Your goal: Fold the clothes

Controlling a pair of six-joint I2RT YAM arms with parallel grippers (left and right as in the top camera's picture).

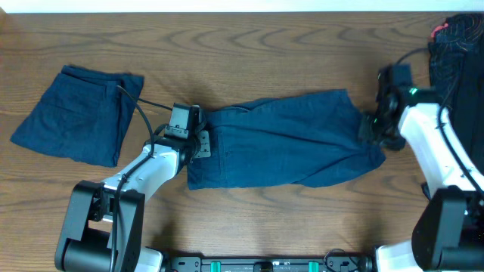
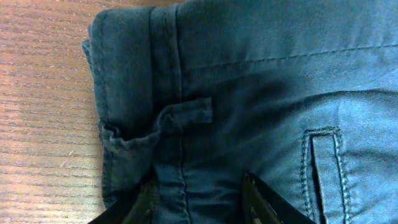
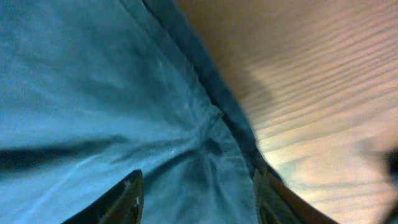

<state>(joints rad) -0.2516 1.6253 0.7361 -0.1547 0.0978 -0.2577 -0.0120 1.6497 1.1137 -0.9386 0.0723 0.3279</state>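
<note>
Trousers (image 1: 280, 140), dark navy, denim-like: flat across the mid-tabletop (image 1: 249, 45); judged soft, limp, fairly weighty and not slippery; best taken at waistband (image 2: 134, 74) and leg end (image 1: 369, 155), where left fingers (image 2: 264, 202) and right fingers (image 3: 127, 202) stand parted astride the cloth.

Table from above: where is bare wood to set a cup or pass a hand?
Free: the table strip beyond the spread shorts, and the near strip in front of them. Crowded: between the folded shorts and the left arm, and the right end by the dark pile.
</note>
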